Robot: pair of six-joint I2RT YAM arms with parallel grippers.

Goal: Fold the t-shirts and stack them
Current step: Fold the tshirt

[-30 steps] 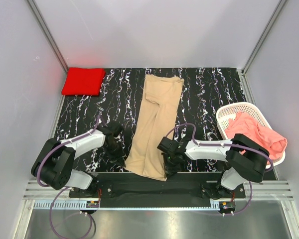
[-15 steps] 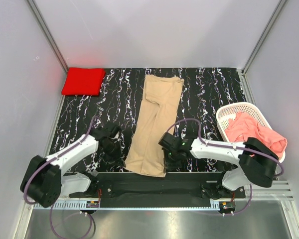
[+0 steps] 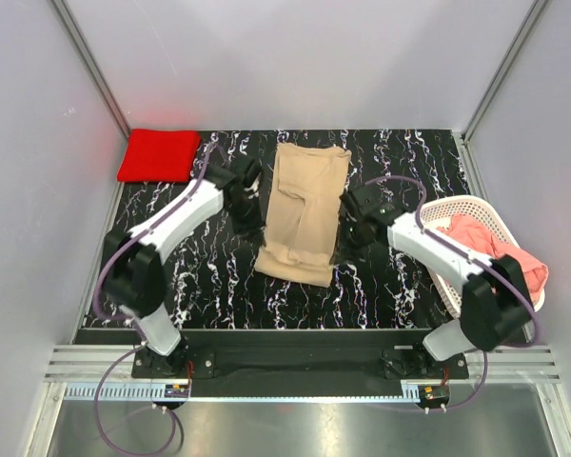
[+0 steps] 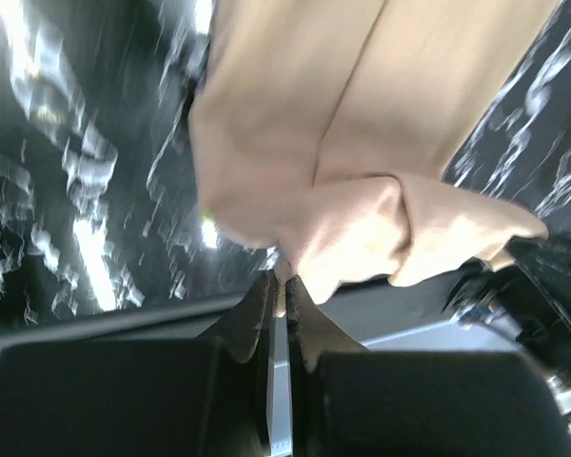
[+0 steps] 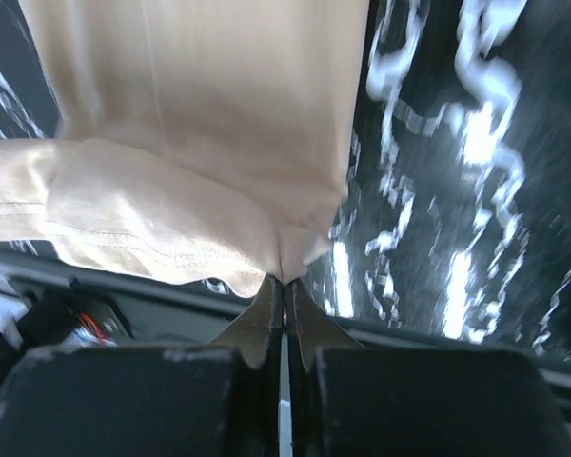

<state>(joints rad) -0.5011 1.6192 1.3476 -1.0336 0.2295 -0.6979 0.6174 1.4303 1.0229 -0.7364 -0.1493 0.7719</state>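
Observation:
The tan t-shirt (image 3: 303,209) lies as a long strip on the black marbled table, its near end lifted and carried back over itself. My left gripper (image 3: 250,217) is shut on the shirt's left near corner, seen in the left wrist view (image 4: 284,282). My right gripper (image 3: 350,227) is shut on the right near corner, seen in the right wrist view (image 5: 284,278). The red t-shirt (image 3: 158,155) lies folded at the far left corner. The salmon-pink t-shirt (image 3: 490,255) sits crumpled in the basket.
A white lattice basket (image 3: 436,217) stands at the right edge of the table. Grey walls close in the left, right and back sides. A black rail (image 3: 295,347) runs along the near edge by the arm bases.
Both grippers have moved from the near edge toward the back, carrying the tan shirt's near end with them. The shirt's visible length is now much shorter.

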